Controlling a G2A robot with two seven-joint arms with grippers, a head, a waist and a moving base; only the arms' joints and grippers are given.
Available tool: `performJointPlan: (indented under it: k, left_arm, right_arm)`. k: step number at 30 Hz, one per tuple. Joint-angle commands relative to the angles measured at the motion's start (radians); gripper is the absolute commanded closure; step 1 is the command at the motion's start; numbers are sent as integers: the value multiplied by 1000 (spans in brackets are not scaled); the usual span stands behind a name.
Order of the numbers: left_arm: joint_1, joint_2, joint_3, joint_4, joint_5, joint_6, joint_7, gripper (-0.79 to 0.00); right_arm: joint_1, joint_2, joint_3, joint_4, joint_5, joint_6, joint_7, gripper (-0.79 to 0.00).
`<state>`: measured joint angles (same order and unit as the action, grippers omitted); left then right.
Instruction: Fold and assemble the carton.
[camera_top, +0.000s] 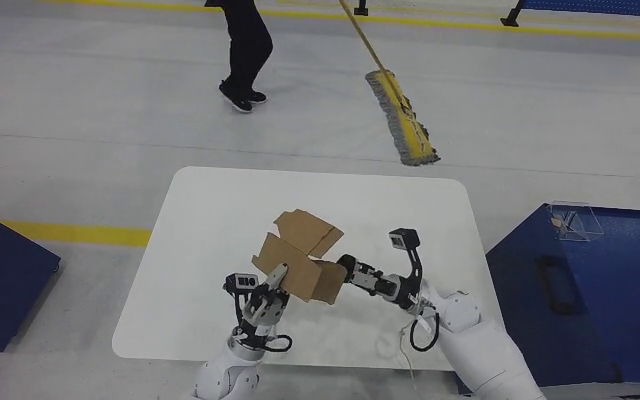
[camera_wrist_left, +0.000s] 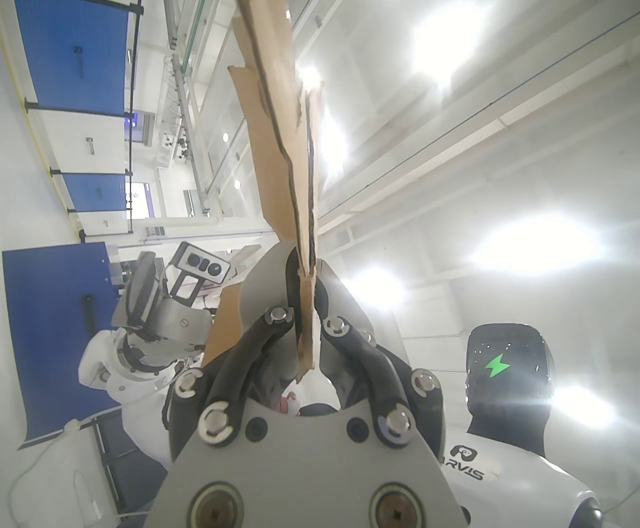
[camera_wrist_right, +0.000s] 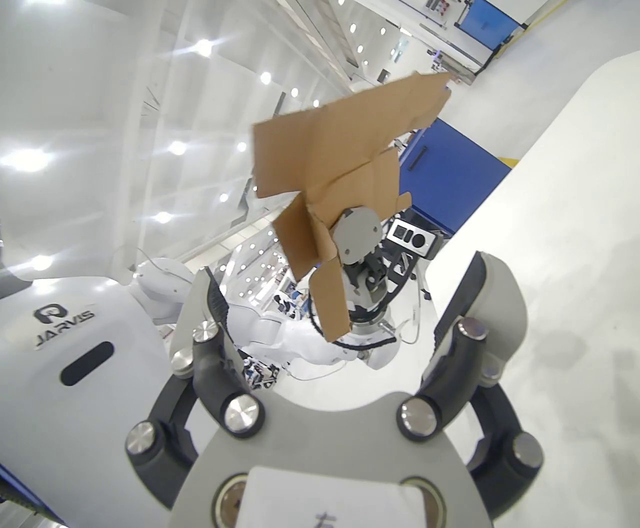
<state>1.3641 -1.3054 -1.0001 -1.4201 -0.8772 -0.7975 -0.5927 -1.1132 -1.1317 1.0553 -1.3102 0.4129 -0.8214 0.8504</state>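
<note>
The carton, a loose half-folded blank above the tabletop, is pinched by the left pincer, the right pincer spread; most folding seemingly remains.

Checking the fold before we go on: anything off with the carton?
Yes. The carton hangs above the table, pinched at one edge by the left gripper alone. Its flaps splay at different angles, with no box shape yet. The right gripper is open and holds nothing.
</note>
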Motion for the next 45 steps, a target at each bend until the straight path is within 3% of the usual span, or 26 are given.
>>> performJointPlan:
  k: [1,3,5,8,13,19,20,21,22,34,41,45]
  left_arm:
    - [-1,-2,2,7,-5,-1,-13,0]
    - [0,-4,2,13,-7,-5,-21,0]
    - [1,-6,1,18,-9,-4,-26,0]
    - [6,-9,-4,20,-21,-4,-35,0]
    - [9,-12,-11,24,-26,0,-47,0]
    - [5,-19,-12,31,-26,2,-54,0]
    - [4,-20,-14,34,-28,5,-55,-160]
    - [2,-20,-19,39,-26,6,-50,-683]
    - [0,-20,-29,43,-20,-4,-39,-785]
    - [-11,1,-252,75,-87,7,30,-785]
    - [-25,4,-280,47,-32,48,-4,-785]
    - [-40,9,-266,11,17,90,-129,-785]
  right_arm:
    - [-3,-4,-16,-5,-13,5,-11,-754]
    - [-3,-8,-33,-6,-16,7,-9,-659]
    - [-5,-12,-43,-5,-30,-1,-22,-379]
    - [-10,-15,-51,-7,-33,-10,-38,-308]
    - [-16,-15,-46,4,-1,-16,-30,-3]
    - [-20,-14,-42,9,17,-1,-13,0]
    - [-19,-14,-44,8,29,6,-11,0]
    - [-17,-15,-44,7,40,15,-7,0]
    - [-13,-15,-42,7,46,20,-1,0]
    - [-40,36,113,-130,108,220,197,0]
    - [-74,59,161,-203,15,327,273,0]
    - [-87,65,160,-221,-2,355,306,0]
